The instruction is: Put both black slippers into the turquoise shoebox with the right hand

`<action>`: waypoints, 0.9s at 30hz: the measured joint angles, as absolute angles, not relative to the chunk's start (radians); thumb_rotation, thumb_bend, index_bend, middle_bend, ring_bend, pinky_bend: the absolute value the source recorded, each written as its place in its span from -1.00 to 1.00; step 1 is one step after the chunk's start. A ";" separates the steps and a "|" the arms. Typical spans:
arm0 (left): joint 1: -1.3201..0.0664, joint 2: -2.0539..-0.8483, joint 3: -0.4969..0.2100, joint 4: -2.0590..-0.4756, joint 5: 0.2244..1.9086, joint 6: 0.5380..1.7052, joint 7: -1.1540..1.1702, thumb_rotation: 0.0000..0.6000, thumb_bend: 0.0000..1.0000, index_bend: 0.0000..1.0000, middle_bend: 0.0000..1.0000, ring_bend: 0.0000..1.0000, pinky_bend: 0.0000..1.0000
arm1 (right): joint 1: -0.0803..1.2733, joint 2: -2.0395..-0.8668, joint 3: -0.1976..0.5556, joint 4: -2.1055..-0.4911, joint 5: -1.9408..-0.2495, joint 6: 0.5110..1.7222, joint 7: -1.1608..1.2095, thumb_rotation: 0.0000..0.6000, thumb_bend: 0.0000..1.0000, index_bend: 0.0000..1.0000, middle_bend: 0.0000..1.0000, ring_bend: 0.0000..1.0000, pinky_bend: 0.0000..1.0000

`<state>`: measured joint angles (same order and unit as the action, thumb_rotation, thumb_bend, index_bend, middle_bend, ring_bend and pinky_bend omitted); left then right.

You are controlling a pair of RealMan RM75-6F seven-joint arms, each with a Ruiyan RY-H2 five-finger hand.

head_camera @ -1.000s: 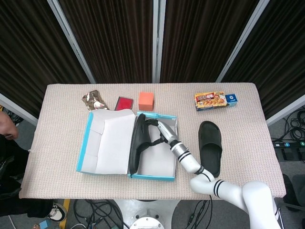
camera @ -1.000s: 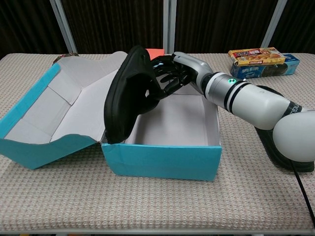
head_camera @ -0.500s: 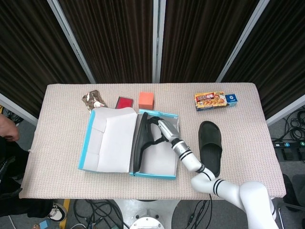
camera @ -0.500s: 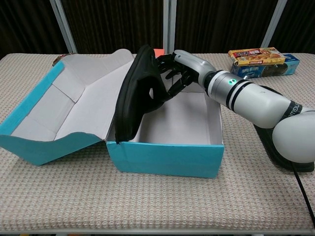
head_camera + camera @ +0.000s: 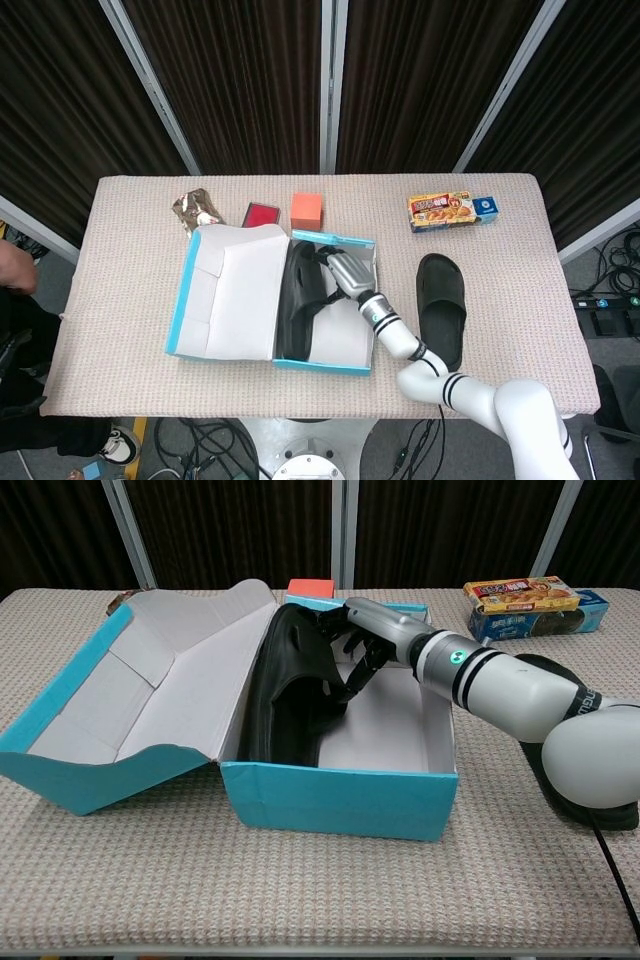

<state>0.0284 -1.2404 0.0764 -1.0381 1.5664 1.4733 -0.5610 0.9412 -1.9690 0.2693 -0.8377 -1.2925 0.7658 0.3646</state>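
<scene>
Beige woven tabletop: first black rubber slipper has dropped lower into the turquoise cardboard shoebox, right hand still gripping it; second black slipper remains outside.

One slipper in the shoebox; other slipper right of it.

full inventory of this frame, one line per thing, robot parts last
shoebox: 1, turquoise with white inside, lid open to the left, table centre.
slipper in box: 1, black, tilted against the box's left side.
slipper on table: 1, black, flat, right of the box.
orange block: 1, behind the box.
red flat item: 1, left of the block.
brown packet: 1, back left.
food cartons: 2, yellow on top of blue, back right.
table: 1, beige cloth.
right hand: 1, grey, inside the box, touching the slipper.
left hand: not in view.
</scene>
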 measured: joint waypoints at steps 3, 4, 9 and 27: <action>0.028 -1.242 0.076 -1.034 1.565 1.473 -0.566 1.00 -1.00 -0.82 -0.68 -0.90 -0.84 | 0.945 -1.971 0.281 -0.850 -1.274 0.751 0.354 1.00 -0.88 -0.05 -0.09 -0.68 -0.51; 0.029 -1.242 0.075 -1.032 1.565 1.473 -0.568 1.00 -1.00 -0.82 -0.68 -0.90 -0.84 | 0.945 -1.970 0.283 -0.854 -1.271 0.747 0.355 1.00 -0.93 -0.07 -0.11 -0.68 -0.51; 0.029 -1.243 0.076 -1.028 1.567 1.474 -0.572 1.00 -1.00 -0.82 -0.68 -0.90 -0.84 | 0.946 -1.947 0.290 -0.889 -1.264 0.721 0.375 1.00 -1.00 -0.34 -0.26 -0.77 -0.51; 0.022 -1.232 0.077 -1.055 1.572 1.470 -0.555 1.00 -1.00 -0.82 -0.68 -0.90 -0.84 | 0.934 -1.788 0.306 -1.057 -1.208 0.592 0.435 1.00 -1.00 -0.94 -0.67 -1.00 -0.59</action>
<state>0.0216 -1.2323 0.0774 -1.0547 1.5724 1.4704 -0.5549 0.9340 -1.7881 0.3058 -1.0575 -1.2077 0.5925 0.4353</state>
